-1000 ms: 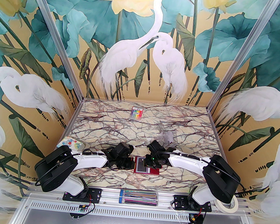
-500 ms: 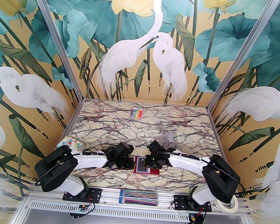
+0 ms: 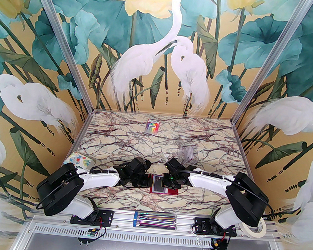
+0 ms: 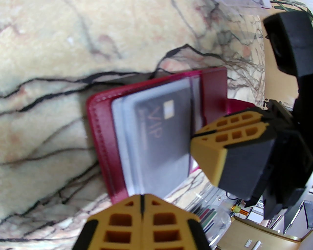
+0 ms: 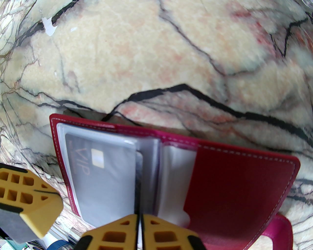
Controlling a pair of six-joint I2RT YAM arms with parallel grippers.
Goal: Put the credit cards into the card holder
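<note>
Open card holder [image 5: 232,185] on the marble desk [image 5: 146,48], partly covered.
The left gripper [image 4: 142,197] is together, cut off below; the right gripper [image 5: 139,217] pinches a credit card [image 5: 138,175] seen edge-on, blurred, lower centre.

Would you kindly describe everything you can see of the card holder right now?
The card holder is a dark red, leather-look wallet with pale stitching, lying open on the marble table. Clear plastic sleeves fan from its spine; the left one holds a grey VIP card. A pinkish snap tab sticks out at its right side. The right gripper, jaws together, sits at the sleeves' near edge; contact is unclear.
</note>
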